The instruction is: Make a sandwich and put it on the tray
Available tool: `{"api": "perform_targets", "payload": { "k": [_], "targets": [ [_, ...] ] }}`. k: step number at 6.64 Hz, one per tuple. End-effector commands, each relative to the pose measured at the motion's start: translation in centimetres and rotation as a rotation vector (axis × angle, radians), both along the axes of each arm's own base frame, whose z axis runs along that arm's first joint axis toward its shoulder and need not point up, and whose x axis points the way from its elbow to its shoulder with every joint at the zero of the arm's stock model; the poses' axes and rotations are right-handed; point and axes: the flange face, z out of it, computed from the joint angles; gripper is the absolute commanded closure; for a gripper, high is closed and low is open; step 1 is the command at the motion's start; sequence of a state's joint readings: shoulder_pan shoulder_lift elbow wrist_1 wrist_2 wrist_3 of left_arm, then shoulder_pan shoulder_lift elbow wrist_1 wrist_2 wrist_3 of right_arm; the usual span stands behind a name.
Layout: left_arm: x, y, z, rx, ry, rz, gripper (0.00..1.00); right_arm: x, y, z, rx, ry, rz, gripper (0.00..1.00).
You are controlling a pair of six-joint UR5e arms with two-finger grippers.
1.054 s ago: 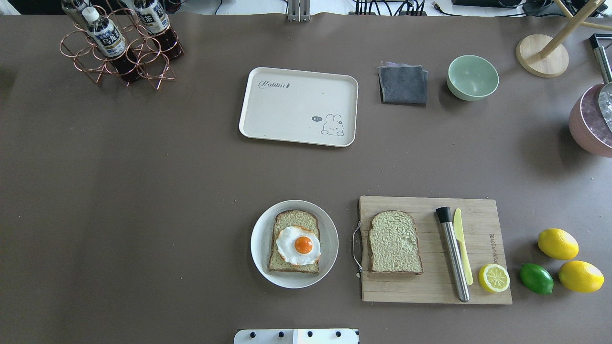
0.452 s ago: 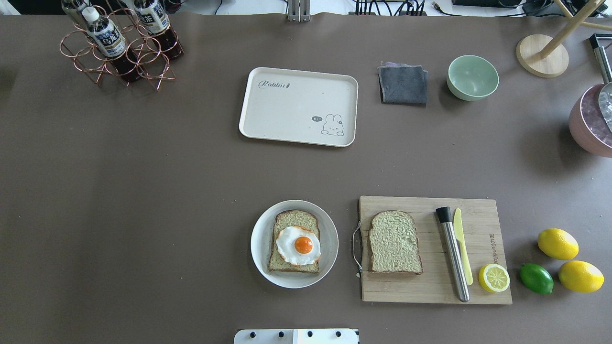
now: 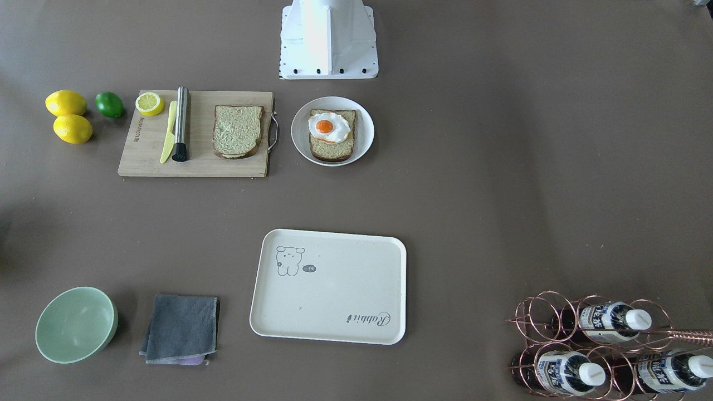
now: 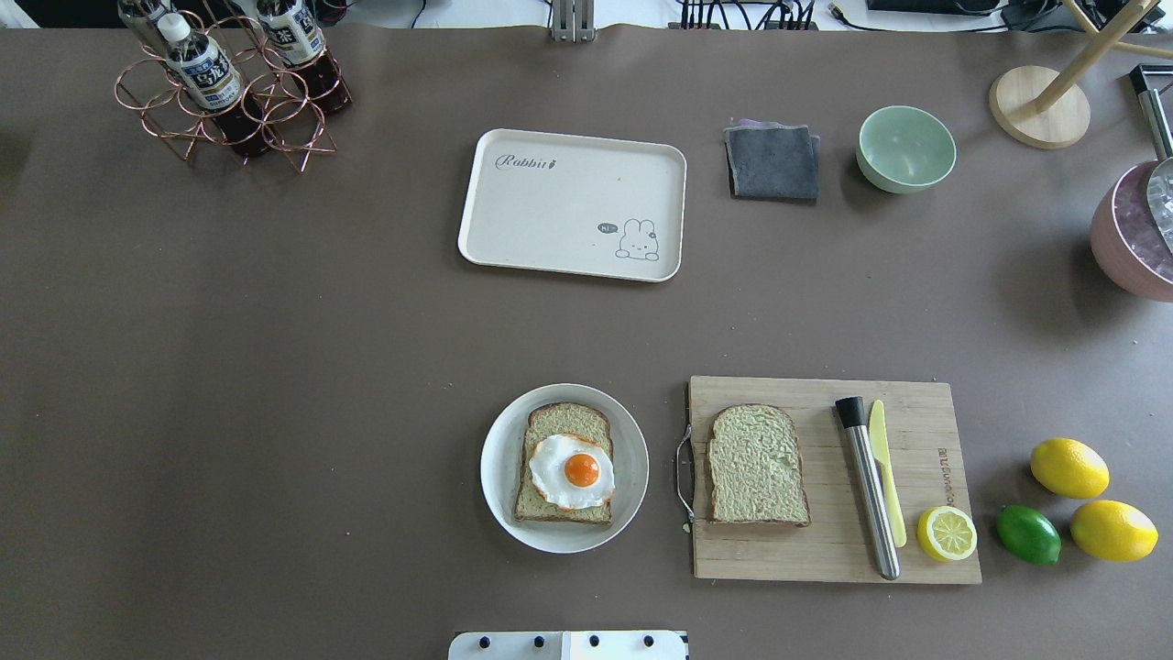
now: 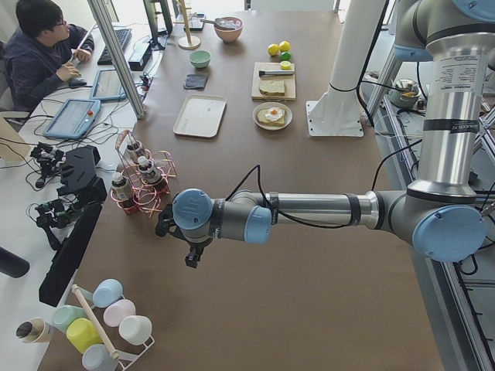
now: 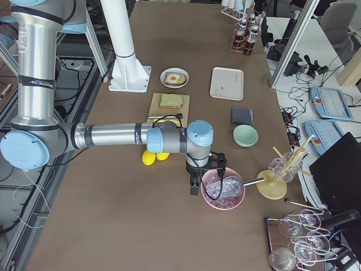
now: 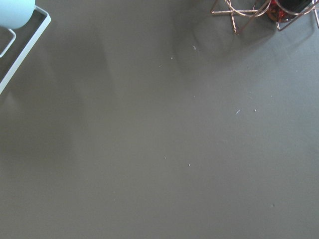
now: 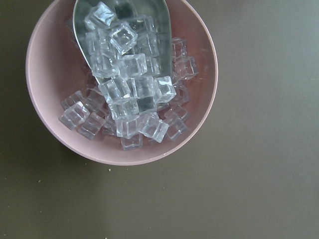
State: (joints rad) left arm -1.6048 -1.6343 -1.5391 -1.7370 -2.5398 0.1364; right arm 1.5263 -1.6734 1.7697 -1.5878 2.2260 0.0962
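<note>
One bread slice (image 4: 568,422) lies on a round white plate (image 4: 499,458) with a fried egg (image 4: 570,470) on top. A second bread slice (image 4: 757,465) lies on the wooden cutting board (image 4: 825,550). The cream tray (image 4: 573,203) sits empty further out on the table. My left gripper (image 5: 189,259) hangs over bare table near the bottle rack, far from the food. My right gripper (image 6: 194,186) hangs by the pink ice bowl (image 6: 223,192). Both show only in the side views, and both are open.
On the board lie a metal muddler (image 4: 869,486), a yellow knife (image 4: 885,472) and a half lemon (image 4: 947,533). Two lemons (image 4: 1068,467) and a lime (image 4: 1028,534) lie right of it. A grey cloth (image 4: 772,162), green bowl (image 4: 905,148) and bottle rack (image 4: 229,82) stand at the back.
</note>
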Motion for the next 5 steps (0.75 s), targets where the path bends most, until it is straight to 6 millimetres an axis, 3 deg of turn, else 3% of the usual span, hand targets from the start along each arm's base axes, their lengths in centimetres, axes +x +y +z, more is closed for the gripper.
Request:
{"api": "perform_targets", "payload": {
  "k": [1,2,3,4,5],
  "targets": [
    [1.3,-3.5,-4.6,0.017,0.013,-0.028,0.02,-0.3,-1.3,-4.9,0.213,-0.032,0.012,0.00],
    [4.2,-6.0,-8.4,0.089,0.020,0.011,0.03,-1.1,-1.2,-5.9,0.308,-0.072,0.012,0.00],
    [5.7,-7.6,-12.1,0.162,0.032,0.008,0.03,-3.1,-1.7,-6.9,0.388,-0.106,-0.019,0.00],
    [8.5,-8.5,-15.6,0.233,0.031,0.023,0.02,-7.3,-3.3,-9.0,0.418,-0.124,-0.078,0.00],
    [11.4,-10.2,-18.8,0.231,-0.020,-0.027,0.00,-10.0,-3.8,-10.6,0.365,-0.164,-0.045,0.01]
  ]
}}
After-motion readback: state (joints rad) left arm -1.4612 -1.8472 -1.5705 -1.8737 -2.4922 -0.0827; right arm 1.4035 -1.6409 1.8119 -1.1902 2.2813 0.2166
